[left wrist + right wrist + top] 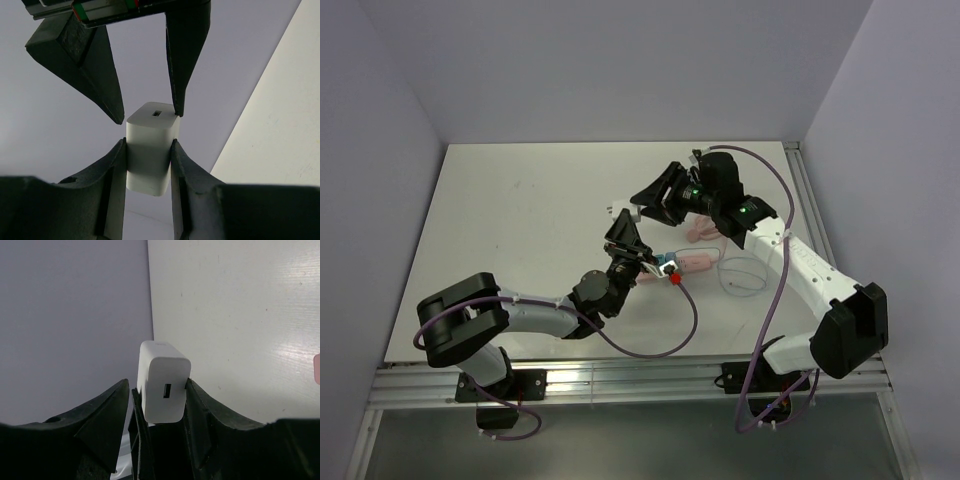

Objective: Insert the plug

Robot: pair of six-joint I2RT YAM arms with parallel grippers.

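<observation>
My left gripper [618,222] is shut on a small white block [150,150] with a USB port and holds it above the table. My right gripper [645,205] is open around the same block [162,390] from the opposite side. One of its fingers [210,415] touches the block's side and the other stands apart. In the left wrist view its fingertips [176,107] reach the block's top end. The pink power strip [698,262] lies on the table below the grippers. A small teal plug [667,264] shows near its middle, beside a red part [675,281].
A thin loop of pale blue cable [740,272] lies to the right of the strip. A purple cable [660,345] hangs from the left arm over the table's near edge. Walls close in the back and both sides. An edge of the pink strip [317,369] shows in the right wrist view.
</observation>
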